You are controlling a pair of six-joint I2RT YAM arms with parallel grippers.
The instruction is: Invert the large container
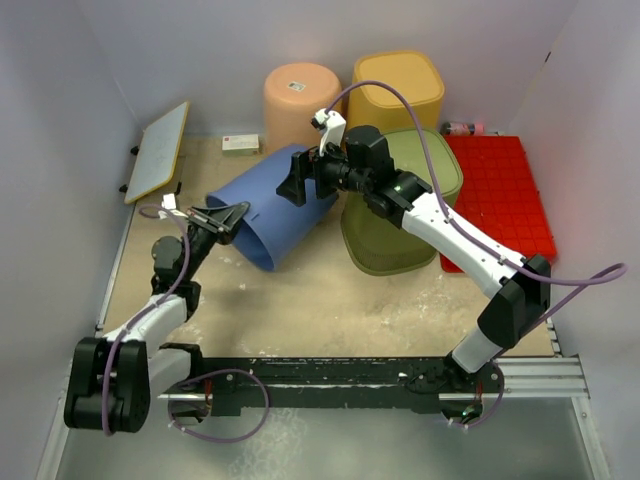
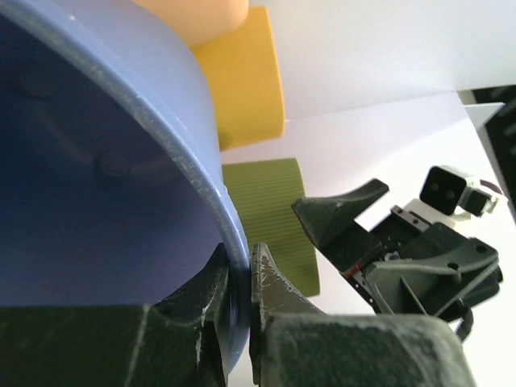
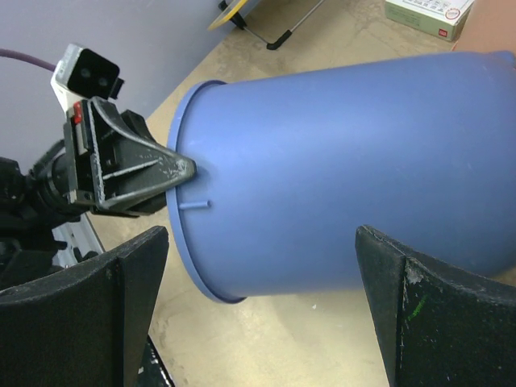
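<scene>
The large container [image 1: 270, 215] is a blue bucket lying on its side in the middle of the table, its open mouth facing the left arm. My left gripper [image 1: 235, 215] is shut on its rim: in the left wrist view the fingertips [image 2: 240, 258] pinch the blue wall [image 2: 97, 161], one inside and one outside. The right wrist view shows that grip [image 3: 181, 171] at the rim's left edge. My right gripper [image 1: 297, 180] hovers open over the bucket's middle. Its fingers [image 3: 262, 242] straddle the blue side [image 3: 347, 153] without touching it.
A peach bucket [image 1: 302, 100] and a yellow tub [image 1: 397, 92] stand at the back. A green tub [image 1: 400, 215] lies right beside the blue one, under the right arm. A red tray [image 1: 500, 195] fills the right side. A white board [image 1: 158, 150] and a small box [image 1: 240, 144] lie at the back left.
</scene>
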